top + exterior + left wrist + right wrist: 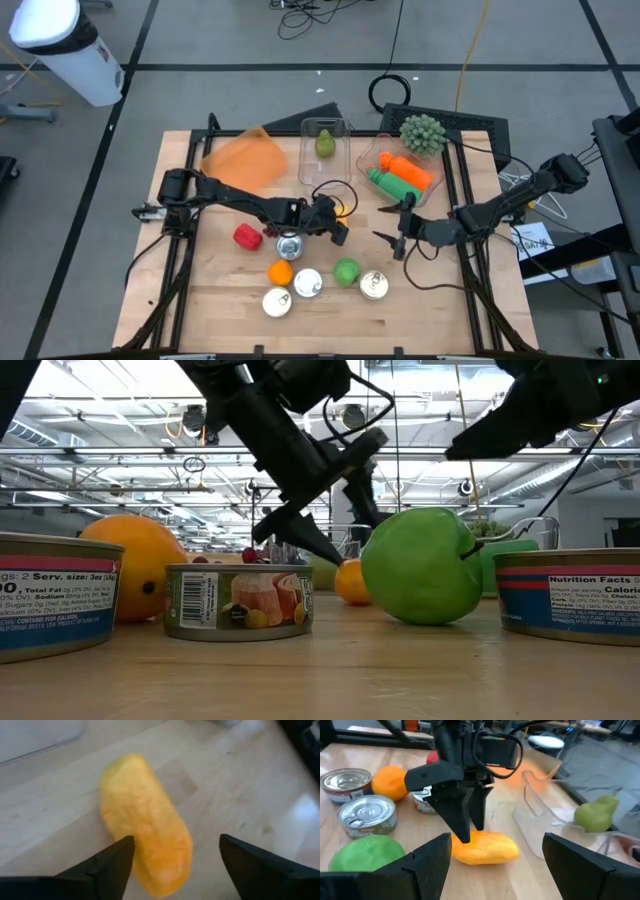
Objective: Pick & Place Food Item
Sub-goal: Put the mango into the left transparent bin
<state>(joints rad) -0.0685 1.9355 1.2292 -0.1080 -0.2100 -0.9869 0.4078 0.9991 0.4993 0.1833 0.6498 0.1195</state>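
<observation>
A yellow oblong food item (pixel 346 208) lies on its side on the wooden table, near the middle. My left gripper (pixel 338 228) reaches in from the left and slants down over it, open. In the left wrist view the item (pixel 145 825) lies between the two fingers, close to one and well apart from the other. The right wrist view shows the left gripper (pixel 470 827) close above the item (pixel 490 847). My right gripper (pixel 393 240) hovers open to the item's right, holding nothing. My left gripper's fingers straddle the yellow item's end from above, slanting down. One finger (pixel 117 862) is close above the item's side (pixel 137 850). I cannot tell whether it touches. The item lies flat on the table.
Several cans (pixel 307 283), an orange (pixel 281 271), a green apple (pixel 346 271) and a red item (pixel 247 237) lie near the front. At the back are a clear container with a pear (pixel 325 145), another with orange and green items (pixel 400 175), and an orange bag (pixel 245 160).
</observation>
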